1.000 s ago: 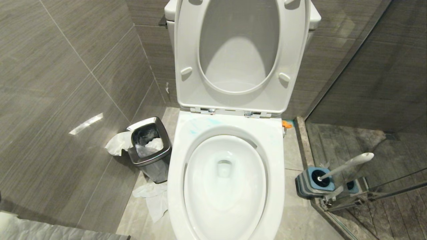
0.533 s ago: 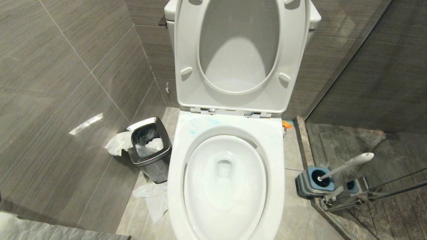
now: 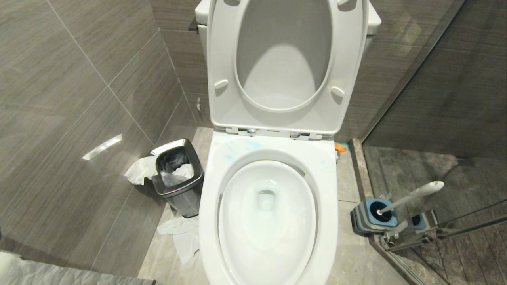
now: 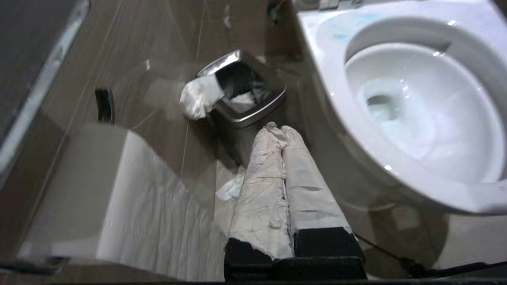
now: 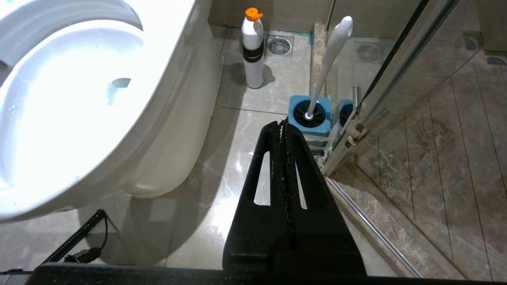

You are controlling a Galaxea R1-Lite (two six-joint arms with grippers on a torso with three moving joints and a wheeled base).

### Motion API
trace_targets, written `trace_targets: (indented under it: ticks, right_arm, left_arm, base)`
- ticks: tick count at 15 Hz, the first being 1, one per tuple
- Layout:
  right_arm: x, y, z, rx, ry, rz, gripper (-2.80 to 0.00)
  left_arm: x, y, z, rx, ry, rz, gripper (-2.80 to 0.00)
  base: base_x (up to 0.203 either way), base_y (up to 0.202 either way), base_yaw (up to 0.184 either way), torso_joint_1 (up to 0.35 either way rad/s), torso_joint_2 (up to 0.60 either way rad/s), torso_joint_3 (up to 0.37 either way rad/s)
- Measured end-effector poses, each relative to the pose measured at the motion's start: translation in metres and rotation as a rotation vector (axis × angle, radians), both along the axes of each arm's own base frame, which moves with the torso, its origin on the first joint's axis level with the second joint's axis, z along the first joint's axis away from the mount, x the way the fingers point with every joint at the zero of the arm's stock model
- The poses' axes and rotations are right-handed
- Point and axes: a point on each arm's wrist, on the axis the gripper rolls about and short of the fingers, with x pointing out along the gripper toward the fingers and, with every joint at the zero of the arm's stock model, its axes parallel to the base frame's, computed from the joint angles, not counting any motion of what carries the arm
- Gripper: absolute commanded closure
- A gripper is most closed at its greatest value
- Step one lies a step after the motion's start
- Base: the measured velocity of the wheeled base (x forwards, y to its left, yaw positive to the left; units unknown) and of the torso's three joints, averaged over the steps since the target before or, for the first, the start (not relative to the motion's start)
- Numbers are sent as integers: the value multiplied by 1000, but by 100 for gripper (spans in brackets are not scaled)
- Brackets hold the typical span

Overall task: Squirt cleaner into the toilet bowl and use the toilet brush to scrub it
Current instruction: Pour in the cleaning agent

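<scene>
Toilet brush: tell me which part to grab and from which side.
Grip the toilet brush on its slim white handle, above the blue holder. Probably come from the toilet bowl side: the handle leans towards the glass door, which blocks the far side.

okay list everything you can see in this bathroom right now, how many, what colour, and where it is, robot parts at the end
glossy white ceramic toilet bowl: one, white, centre, seat and lid raised
turquoise-blue cleaner smears: a few thin streaks, on the rim near the hinges
slim white-handled toilet brush: one, standing tilted in its holder
square blue-and-grey brush holder: one, on the floor right of the toilet, by the glass shower door
white cleaner bottle with orange cap: one, upright on the floor beside the toilet base
small square steel bin: one, left of the toilet, paper inside
crumpled white paper: several pieces, on the floor around the bin
left gripper: one, fingers wrapped in white paper, shut, empty, above the floor near the bin
right gripper: one, black, shut, empty, above the floor before the holder
</scene>
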Motion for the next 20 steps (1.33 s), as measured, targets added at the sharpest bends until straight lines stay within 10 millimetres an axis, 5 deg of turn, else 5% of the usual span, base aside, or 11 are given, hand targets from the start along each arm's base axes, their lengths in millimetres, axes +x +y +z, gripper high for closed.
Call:
trace_targets:
  ticks: [7, 20]
  right_arm:
    - [0, 0, 0, 0, 0, 0, 0]
    - [0, 0, 0, -1, 1, -1, 0]
  left_arm:
    - [20, 2, -48, 7, 142, 76, 0]
    - [21, 2, -48, -108, 144, 91, 0]
  base:
    - [0, 0, 0, 0, 0, 0]
    - [0, 0, 0, 0, 0, 0]
